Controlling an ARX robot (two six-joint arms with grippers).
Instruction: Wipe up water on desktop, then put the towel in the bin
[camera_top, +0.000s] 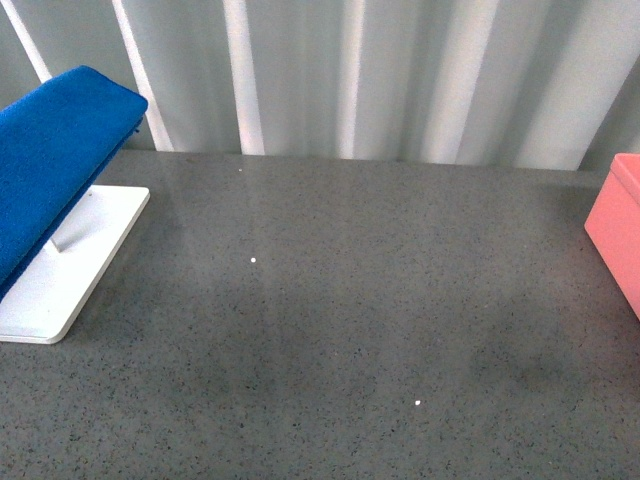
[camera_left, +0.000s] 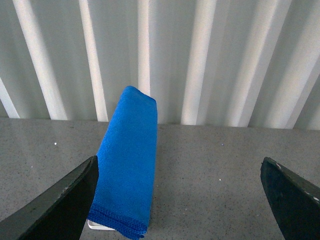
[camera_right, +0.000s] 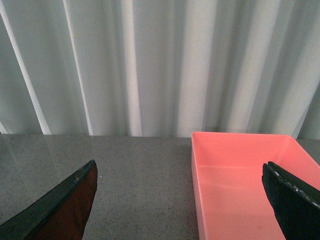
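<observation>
Hanging folded over a rack, the blue towel sat above the white rack base. I judged it was kept raised like this so that a gripper could take it without scraping the desktop. The bar under the cloth was hidden. To the right of the base the grey desktop was bare except for two small white specks. Some dim darker patches were also there, but I could not tell if they were water. Well apart from the base, at the right edge of the front view, stood the pink bin, open upward, ready to receive the towel later.

The front view showed no arm at all; only the wrist views did. The left gripper had its jaws spread wide and held nothing. It faced the towel end-on, with a corner of the base showing under the cloth. The right gripper, also spread wide and holding nothing, faced the bin. Its view showed the inside of the bin, which looked empty, while the front view cut this off. In my judgement the wiping was not yet begun.
</observation>
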